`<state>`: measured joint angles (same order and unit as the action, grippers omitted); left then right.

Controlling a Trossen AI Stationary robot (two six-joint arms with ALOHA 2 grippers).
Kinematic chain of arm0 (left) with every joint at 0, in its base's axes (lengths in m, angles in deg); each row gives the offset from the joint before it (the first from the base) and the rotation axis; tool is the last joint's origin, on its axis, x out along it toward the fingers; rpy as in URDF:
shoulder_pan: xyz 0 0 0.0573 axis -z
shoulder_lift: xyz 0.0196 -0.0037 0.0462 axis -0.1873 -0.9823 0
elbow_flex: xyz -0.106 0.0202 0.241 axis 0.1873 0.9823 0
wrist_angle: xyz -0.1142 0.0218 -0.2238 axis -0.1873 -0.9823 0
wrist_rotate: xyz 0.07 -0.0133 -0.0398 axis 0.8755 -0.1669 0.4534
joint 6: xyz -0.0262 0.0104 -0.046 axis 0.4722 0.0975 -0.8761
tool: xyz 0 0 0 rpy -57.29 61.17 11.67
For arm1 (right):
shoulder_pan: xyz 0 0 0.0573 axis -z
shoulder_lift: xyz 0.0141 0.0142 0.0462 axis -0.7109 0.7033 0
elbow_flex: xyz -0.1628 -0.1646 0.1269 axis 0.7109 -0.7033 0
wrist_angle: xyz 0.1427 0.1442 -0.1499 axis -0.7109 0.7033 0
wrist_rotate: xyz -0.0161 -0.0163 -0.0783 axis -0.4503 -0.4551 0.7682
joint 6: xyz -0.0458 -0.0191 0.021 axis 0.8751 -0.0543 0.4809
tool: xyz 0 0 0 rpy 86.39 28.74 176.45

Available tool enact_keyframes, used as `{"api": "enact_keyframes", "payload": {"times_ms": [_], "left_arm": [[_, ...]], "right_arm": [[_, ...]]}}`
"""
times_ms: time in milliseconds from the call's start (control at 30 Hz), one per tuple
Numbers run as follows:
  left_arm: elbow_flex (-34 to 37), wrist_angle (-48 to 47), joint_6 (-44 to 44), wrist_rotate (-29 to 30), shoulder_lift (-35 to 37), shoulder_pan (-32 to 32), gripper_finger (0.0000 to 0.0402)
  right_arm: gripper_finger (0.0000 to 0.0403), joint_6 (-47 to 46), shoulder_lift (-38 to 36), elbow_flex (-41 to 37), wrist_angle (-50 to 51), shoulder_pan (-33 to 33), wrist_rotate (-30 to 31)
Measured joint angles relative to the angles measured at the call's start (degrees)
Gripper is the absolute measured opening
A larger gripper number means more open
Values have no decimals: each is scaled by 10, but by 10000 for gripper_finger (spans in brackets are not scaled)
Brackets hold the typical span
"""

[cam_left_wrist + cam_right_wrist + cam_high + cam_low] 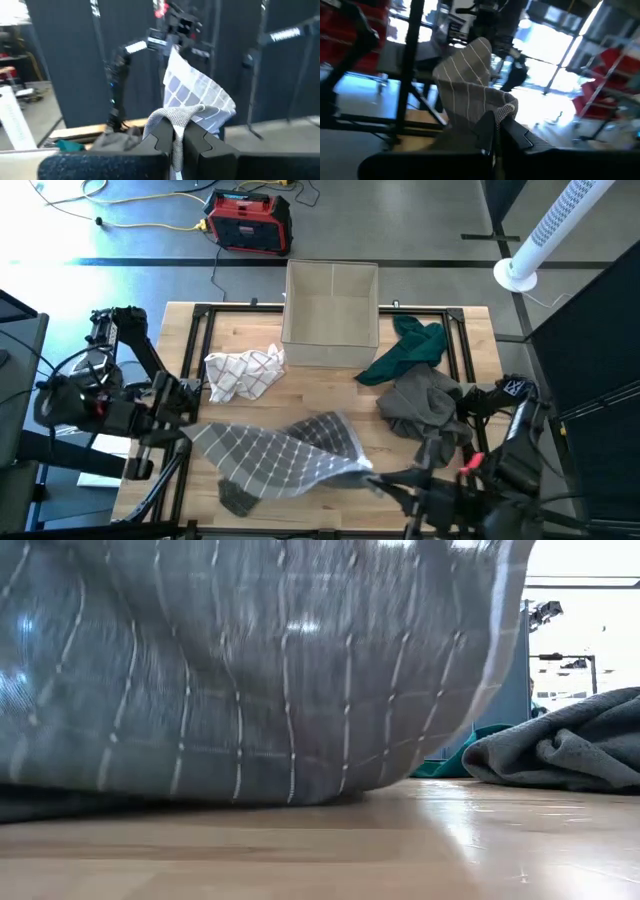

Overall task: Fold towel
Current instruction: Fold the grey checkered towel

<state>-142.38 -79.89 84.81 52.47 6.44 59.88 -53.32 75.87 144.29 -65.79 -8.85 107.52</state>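
Grey checked towel (280, 450) hangs stretched across the near part of the tabletop (330, 385), held up at 2 ends, its lower edge sagging onto the wood near the front left. In the low view the cloth fills most of the frame and meets the surface along its bottom.

Left pincer (185, 430) at the towel's left end, over the tabletop's left edge: fingers pressed together with a bunched corner of the cloth pinched between them (175, 132).

Right pincer (385, 478) at the towel's right end, near the front edge: likewise clamped tight on a gathered corner (492, 127).

Other cloths on the tabletop, all apart from the grey checked one:
- white towel with red check (243, 372), crumpled, left of centre
- plain grey cloth (420, 405), heaped, right of centre
- dark green cloth (410, 348), just behind the grey heap

Open beige box (331, 315) stands at the back edge, centre. On the floor beyond: red and black case (248, 222) and a white fan (545, 235).
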Motion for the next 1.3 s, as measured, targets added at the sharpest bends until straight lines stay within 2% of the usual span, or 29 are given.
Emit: {"api": "enact_keyframes", "payload": {"times_ms": [133,533,767,1133,1300], "left_arm": [[0,75,54,24,-1,0,0],[-1,266,262,-33,-8,0,0],[-1,326,349,-107,-9,0,0],[-1,407,453,-262,-20,0,0],[-21,429,499,-280,-38,0,0]], "right_arm": [[0,51,0,42,33,-17,36],[0,177,0,122,-35,-25,-43],[0,356,0,122,-219,-34,-101],[0,449,0,122,-315,-48,-188],[0,474,0,121,-325,-48,-216]]}}
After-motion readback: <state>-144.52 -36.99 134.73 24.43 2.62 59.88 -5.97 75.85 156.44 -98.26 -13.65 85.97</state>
